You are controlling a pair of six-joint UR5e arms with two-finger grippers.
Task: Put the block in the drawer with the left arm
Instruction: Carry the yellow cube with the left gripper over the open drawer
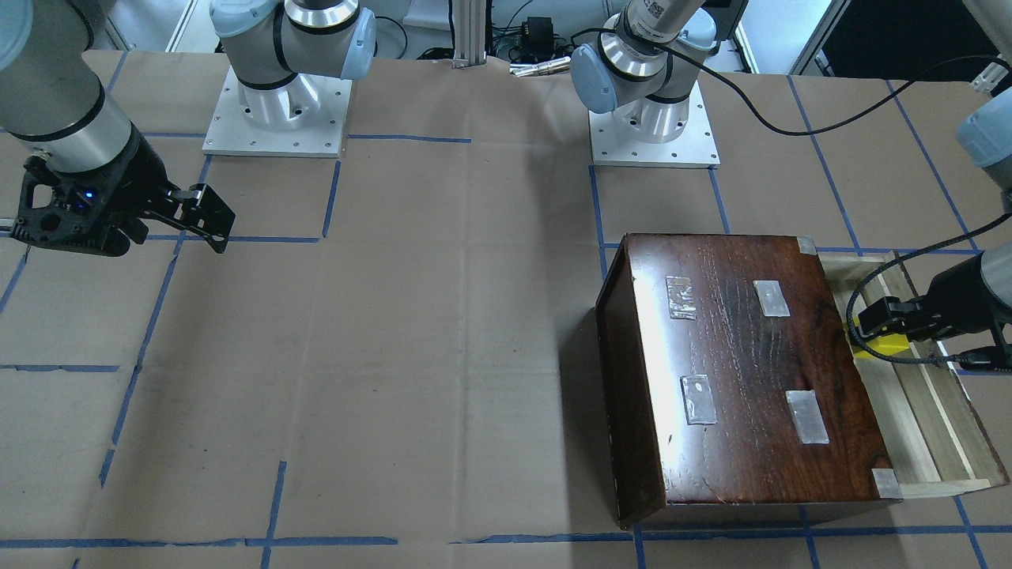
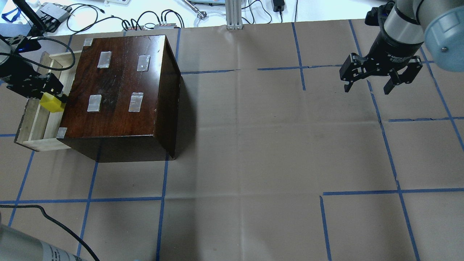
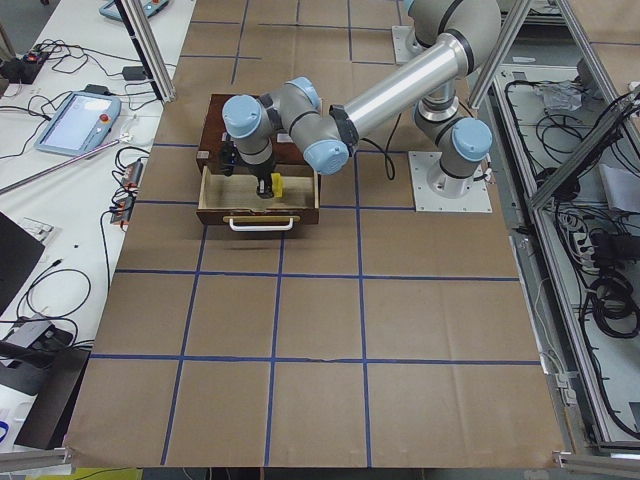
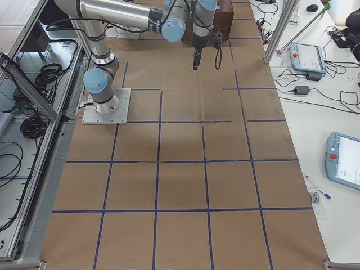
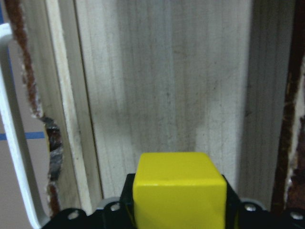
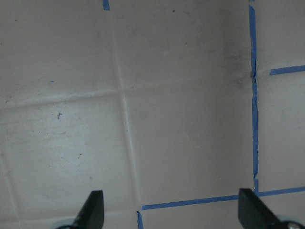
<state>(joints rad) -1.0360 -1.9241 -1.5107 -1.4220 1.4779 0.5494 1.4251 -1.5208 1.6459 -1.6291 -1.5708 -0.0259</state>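
Left gripper [image 2: 54,98] clamped on the yellow block [image 5: 178,188] over the open drawer [image 2: 38,123], just beside the cabinet [image 2: 119,90]; right gripper [image 2: 368,85] spread, empty; a release short of the floor may bounce the block out.

**A:** Is there any writing to read?

**B:** Very little. In the overhead view, well to the right of the cabinet [image 2: 119,87], white lettering [image 2: 398,58] runs round the black collar just above the right pincer [image 2: 367,88]. 1 word looks like "Adaptive". The rest is too small to make out.

**A:** Anything on the left arm [image 1: 632,63]?

**B:** 2 printed patches. In the front-facing view a sticker [image 1: 658,9] sits on its silver tube, beyond the cabinet toward the robot's base. In the overhead view a label [image 2: 54,253] shows on a silver tube on the robot's side of the cabinet. Both are too fine to read.
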